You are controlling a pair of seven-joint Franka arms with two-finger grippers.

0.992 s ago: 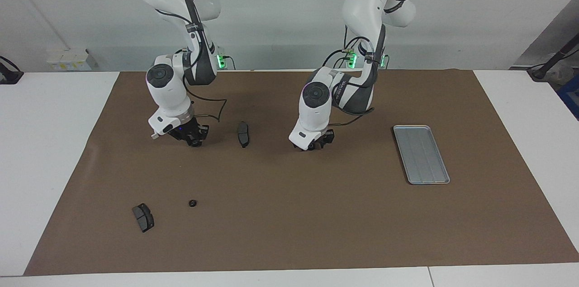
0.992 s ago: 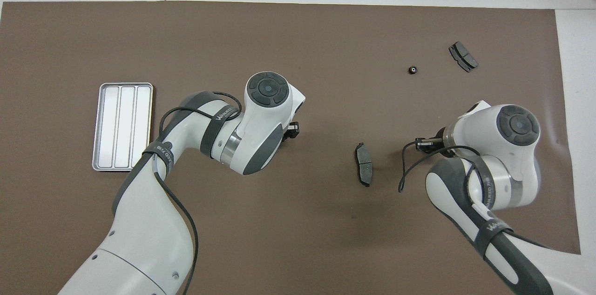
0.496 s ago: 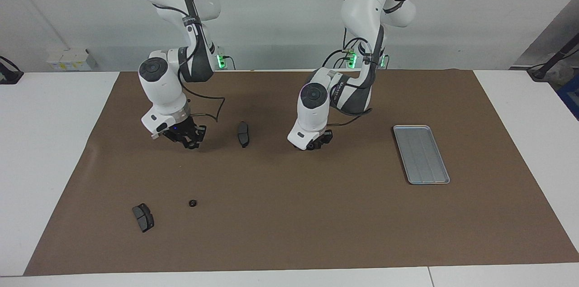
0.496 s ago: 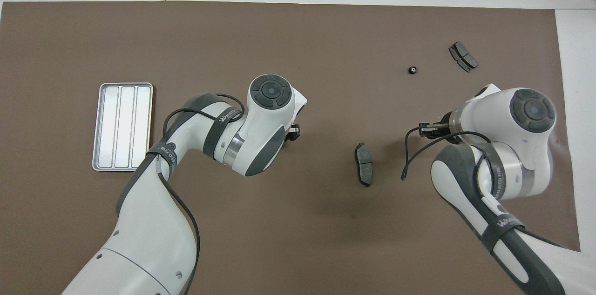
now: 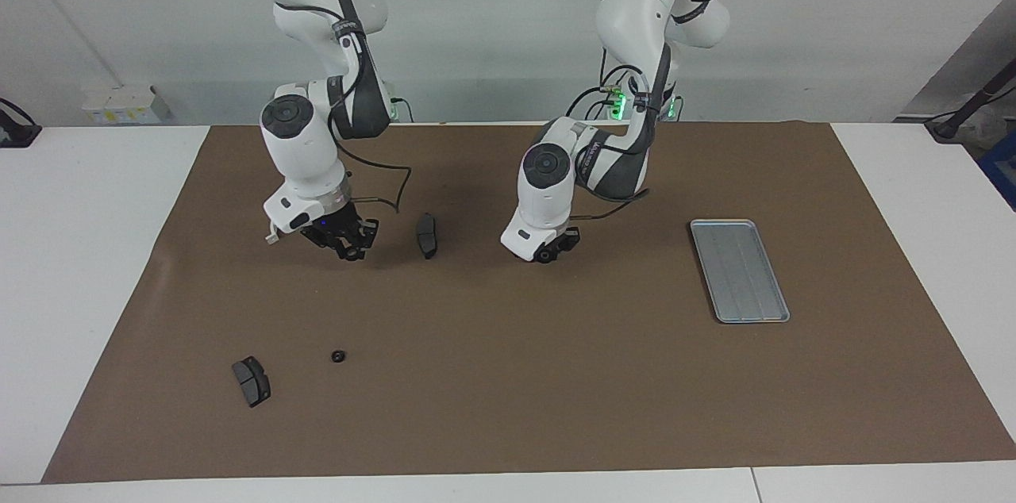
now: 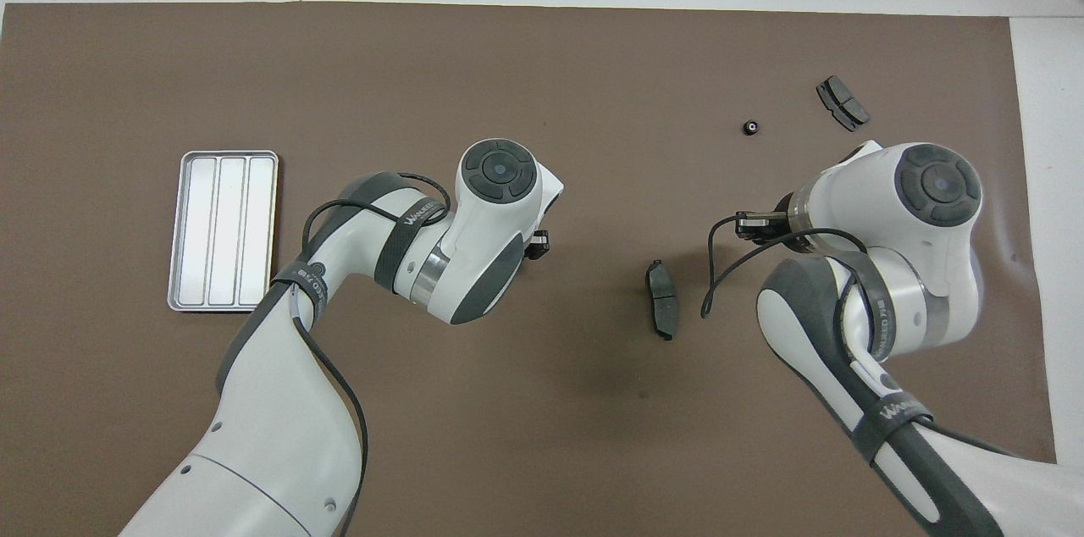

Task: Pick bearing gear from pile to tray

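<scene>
On the brown mat [image 5: 508,376] that covers the counter, one small black gear [image 5: 338,356] lies loose toward the right arm's end, farther from the robots than both hands, with a brake pad [image 5: 252,381] near it. A second pad [image 5: 427,235] lies between the two hands. The tray [image 5: 739,270] sits toward the left arm's end, bare of parts.

The right hand [image 5: 347,246] hangs low over the mat beside the second pad. The left hand [image 5: 552,251] hangs low over the mat's middle. Whether either hand's fingers are spread or pressed together cannot be told.

The gear looks light, rigid and smooth, and likely to roll or skid. Grip it across its rim, coming straight down.
</scene>
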